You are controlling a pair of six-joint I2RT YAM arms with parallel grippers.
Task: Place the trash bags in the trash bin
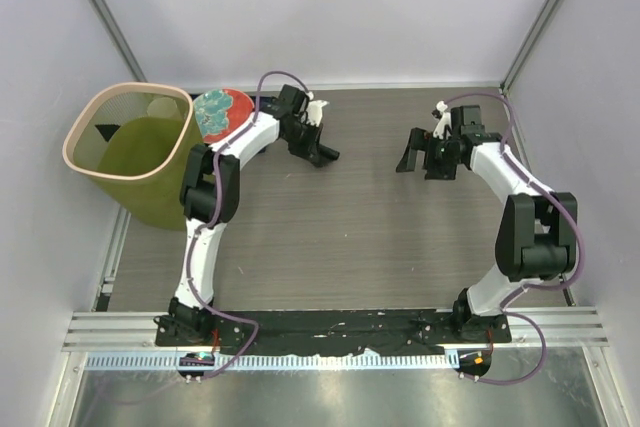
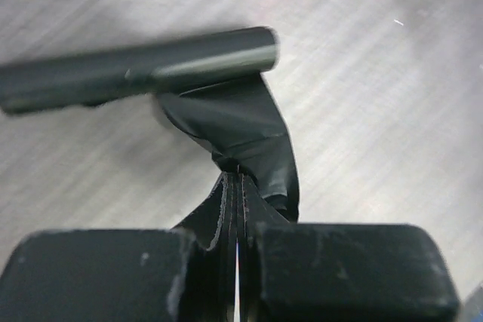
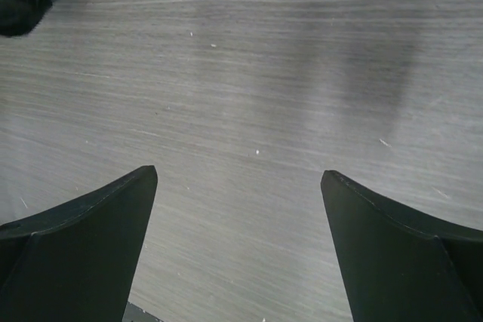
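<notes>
Blur smears the rolled far end of the thin glossy black plastic trash bag [image 2: 241,122]; the left pincer [image 2: 238,243] is clamped on its crumpled near end above the grey wood-grain tabletop [image 1: 360,227]. The right pincer [image 3: 238,175] gapes apart. The tall olive-green see-through trash bin [image 1: 150,177] stands at the tabletop's left edge, apart from the bag.

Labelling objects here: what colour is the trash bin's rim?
Pale pinkish-beige; see the trash bin in the top external view.
</notes>
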